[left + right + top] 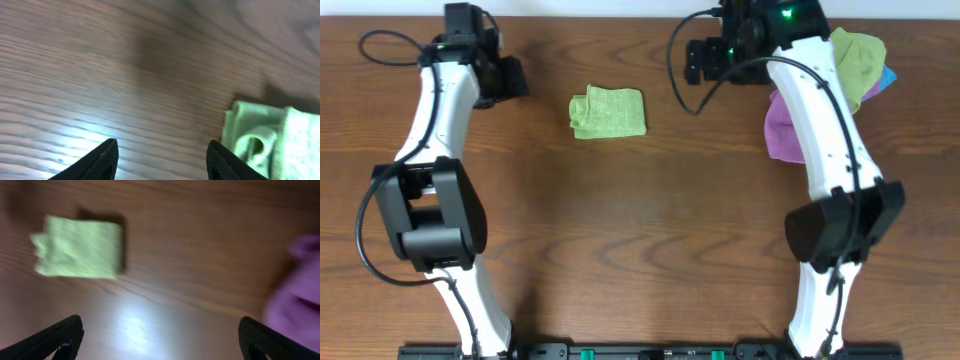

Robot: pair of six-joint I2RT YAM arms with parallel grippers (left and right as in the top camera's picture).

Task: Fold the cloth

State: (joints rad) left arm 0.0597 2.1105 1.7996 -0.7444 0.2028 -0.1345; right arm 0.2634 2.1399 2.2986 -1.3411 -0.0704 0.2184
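The lime cloth [608,112] lies folded into a small rectangle on the wooden table, at the back between the two arms. In the left wrist view the cloth [272,137] shows at the right edge, with a bunched corner. My left gripper [162,152] hovers to the left of it, jaws apart over bare wood, nothing between them. The right wrist view has the cloth [80,247] at upper left. My right gripper [160,335] is wide open above bare table, right of the cloth.
A purple cloth [782,130] and a duller green cloth [857,60] lie bunched at the back right, partly under the right arm. The purple cloth [295,300] lies close to the right gripper's right finger.
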